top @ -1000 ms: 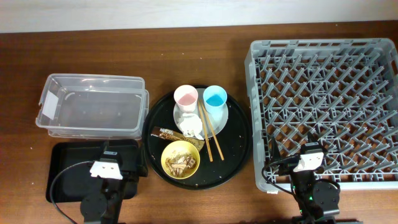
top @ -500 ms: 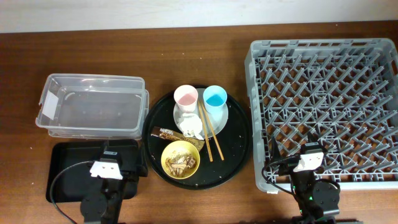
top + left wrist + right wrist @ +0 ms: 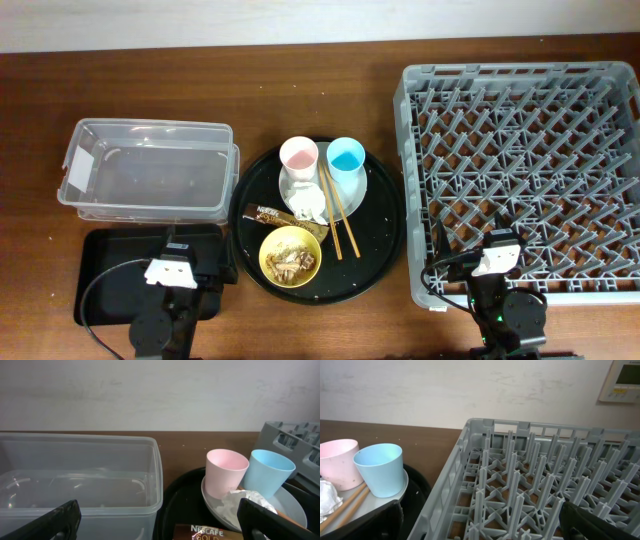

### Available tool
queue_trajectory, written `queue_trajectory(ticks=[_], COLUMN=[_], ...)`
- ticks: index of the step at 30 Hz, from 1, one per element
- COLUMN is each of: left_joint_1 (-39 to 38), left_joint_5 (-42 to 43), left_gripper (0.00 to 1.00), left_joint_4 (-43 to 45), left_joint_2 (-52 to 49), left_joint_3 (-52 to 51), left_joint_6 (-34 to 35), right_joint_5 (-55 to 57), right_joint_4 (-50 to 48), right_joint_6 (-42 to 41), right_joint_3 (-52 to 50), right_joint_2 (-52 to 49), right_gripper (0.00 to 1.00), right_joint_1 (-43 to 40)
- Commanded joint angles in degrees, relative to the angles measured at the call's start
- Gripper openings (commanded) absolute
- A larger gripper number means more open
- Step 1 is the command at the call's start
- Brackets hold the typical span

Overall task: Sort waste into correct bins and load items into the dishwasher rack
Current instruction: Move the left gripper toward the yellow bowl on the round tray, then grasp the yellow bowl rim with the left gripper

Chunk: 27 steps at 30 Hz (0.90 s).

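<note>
1. Clear plastic box [image 3: 148, 170]: far left of the wooden table [image 3: 200, 90], upright, nothing visible inside.
2. Shallow black tray [image 3: 105, 280]: just in front of the clear box, at the near edge.
3. Left gripper [image 3: 160, 527]: above the right part of the shallow black tray, facing the clear box. Its fingers are spread wide and hold nothing.
4. Round black tray [image 3: 385, 240]: between the clear box and the rack, carrying all tableware and waste.
5. Pale plate [image 3: 357, 195]: far half of the round tray.
   - Pink cup [image 3: 298, 155]: upright, on the plate's far left.
   - Light blue cup [image 3: 347, 155]: upright, just right of the pink cup.
   - White napkin [image 3: 310, 205]: crumpled, on the plate in front of the pink cup.
   - Chopsticks [image 3: 337, 215]: laid from the plate down onto the round tray.
6. Brown wrapper [image 3: 275, 214]: flat, between plate and bowl.
7. Yellow bowl [image 3: 266, 250]: near part of the round tray, holding food scraps [image 3: 290, 262].
8. Grey dishwasher rack [image 3: 408, 180]: far right, pegs upright, with nothing loaded.
9. Right gripper [image 3: 482, 522]: over the rack's near-left corner, fingers parted wide, carrying nothing.
</note>
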State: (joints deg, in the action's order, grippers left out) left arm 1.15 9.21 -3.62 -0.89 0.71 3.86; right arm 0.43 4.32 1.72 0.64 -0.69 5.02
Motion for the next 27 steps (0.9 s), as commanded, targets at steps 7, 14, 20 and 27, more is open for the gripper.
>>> queue_trajectory(ticks=[7,14,20,27], left_joint_1=[0.13,0.13,0.13,-5.27], left_joint_5=[15.67,16.41,21.49,8.98], left_gripper=[0.99,0.99,0.99,0.24], left_joint_4=[3.04,-23.41,-60.3,-66.18], left_joint_2=[0.55,-11.72,-52.76,-66.18], left_joint_3=[2.75,33.11,71.73,71.14], left_joint_6=[3.61,3.48,0.37,3.34], right_joint_5=[0.26,0.26,0.26,0.26], right_joint_4=[0.37,0.37,0.37,0.37], right_joint_6=[0.0,0.0,0.0,0.0], right_joint_3=[-0.33,-0.33,-0.33,-0.33], right_joint_2=[0.37,0.37,0.37,0.37], right_gripper=[0.98,0.98,0.98,0.98], right_joint_1=[-0.22,-0.22,-0.22,-0.22])
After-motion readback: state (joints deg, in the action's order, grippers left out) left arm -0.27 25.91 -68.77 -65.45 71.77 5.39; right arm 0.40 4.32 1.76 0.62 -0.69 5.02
